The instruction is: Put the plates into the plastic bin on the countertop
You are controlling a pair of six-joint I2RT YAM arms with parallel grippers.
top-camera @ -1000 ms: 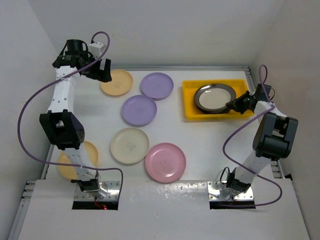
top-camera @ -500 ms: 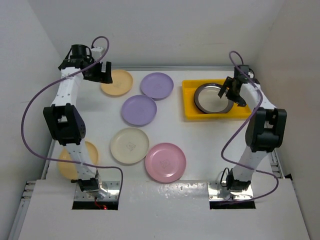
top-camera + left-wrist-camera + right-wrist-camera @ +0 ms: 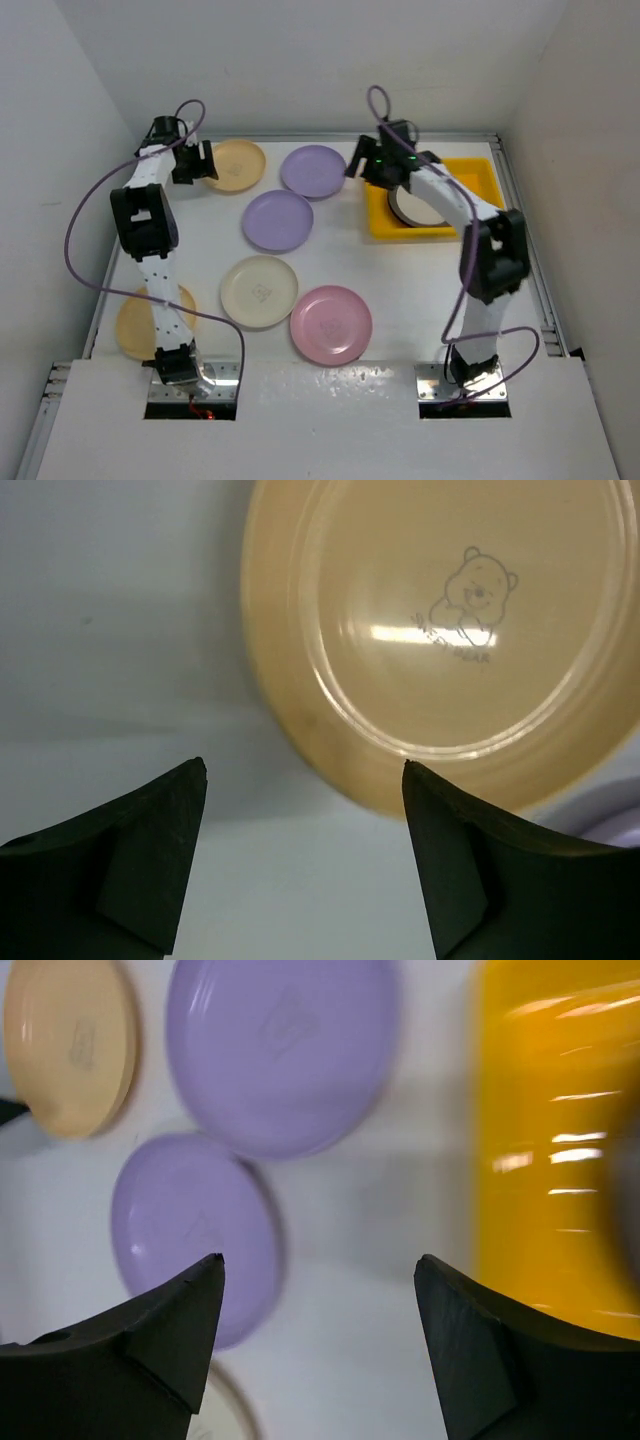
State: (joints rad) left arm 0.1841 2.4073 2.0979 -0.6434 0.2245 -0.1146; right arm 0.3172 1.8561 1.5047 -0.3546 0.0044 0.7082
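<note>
Left tool (image 3: 303, 810) apart near orange plate (image 3: 440, 650), right tool (image 3: 318, 1300) apart, white countertop (image 3: 400, 290), white walls (image 3: 300, 60)

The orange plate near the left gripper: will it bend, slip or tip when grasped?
The orange plate likely stays stiff: thick moulded rim. Its glossy glare suggests a slippery surface. Lying flat on the countertop, it should slide, not tip.

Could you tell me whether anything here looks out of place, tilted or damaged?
Nothing stands out. The coloured plates lie flat on the countertop, none visibly cracked, and the metal plate rests inside the yellow bin.
</note>
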